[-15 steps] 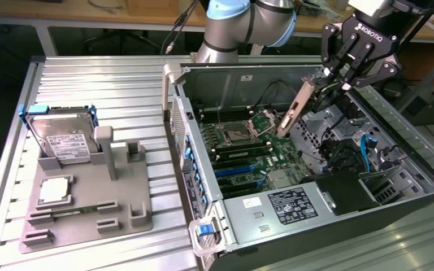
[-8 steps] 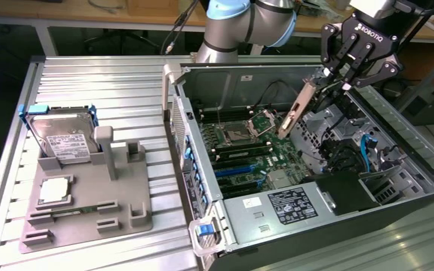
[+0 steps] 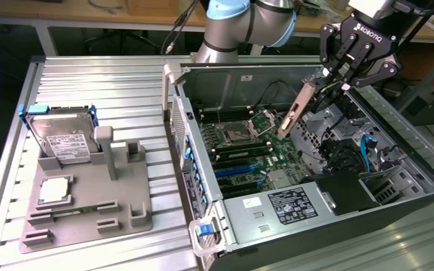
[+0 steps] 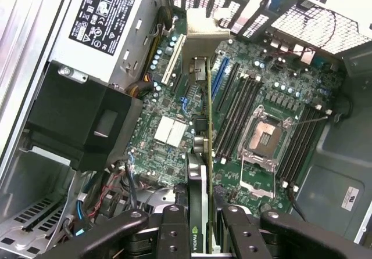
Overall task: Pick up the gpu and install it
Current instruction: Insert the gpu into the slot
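My gripper hangs over the far right part of the open computer case and is shut on the gpu. The card hangs tilted, its beige bracket pointing down toward the motherboard without touching it. In the wrist view the gpu shows edge-on between the black fingers, green board edge and black cooler visible, with the bracket end farthest from the camera. Below it lie the motherboard and its blue expansion slot and white expansion slot.
The open CPU socket, memory slots and the power supply lie inside the case, along with loose cables near the drive bays. On the exterior view's left, a grey fixture holds a hard drive and a CPU chip.
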### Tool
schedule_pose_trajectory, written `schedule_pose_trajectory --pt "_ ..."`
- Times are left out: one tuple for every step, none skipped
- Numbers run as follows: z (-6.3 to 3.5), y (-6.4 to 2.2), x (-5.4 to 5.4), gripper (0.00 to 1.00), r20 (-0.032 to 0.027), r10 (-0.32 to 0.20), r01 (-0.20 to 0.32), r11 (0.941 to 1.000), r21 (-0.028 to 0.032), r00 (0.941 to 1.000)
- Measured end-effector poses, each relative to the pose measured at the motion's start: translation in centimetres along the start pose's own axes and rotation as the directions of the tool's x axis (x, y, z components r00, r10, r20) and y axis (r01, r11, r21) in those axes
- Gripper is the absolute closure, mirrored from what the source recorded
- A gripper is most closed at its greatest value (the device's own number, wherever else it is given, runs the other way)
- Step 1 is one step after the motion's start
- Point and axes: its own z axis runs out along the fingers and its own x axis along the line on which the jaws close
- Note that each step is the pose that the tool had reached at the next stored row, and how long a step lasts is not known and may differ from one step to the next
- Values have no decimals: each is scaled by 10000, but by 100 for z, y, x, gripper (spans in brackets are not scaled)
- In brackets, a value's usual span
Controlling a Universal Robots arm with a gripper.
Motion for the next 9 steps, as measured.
schedule_pose_trajectory --pt "1 0 0 73 7 203 -203 9998 6 9998" --pt "5 0 1 73 14 408 -408 9992 13 9992" --pt "9 0 0 73 20 560 -561 9984 18 9984" --pt "15 0 1 73 27 719 -719 9974 23 9974" --pt "22 0 1 73 32 847 -847 9964 27 9964" --pt "29 0 1 73 35 948 -948 9955 30 9955" --pt "38 1 1 73 38 1052 -1053 9944 32 9944" --pt "48 2 0 73 43 1156 -1157 9933 35 9933" --pt "57 4 0 73 46 1253 -1253 9921 38 9921"
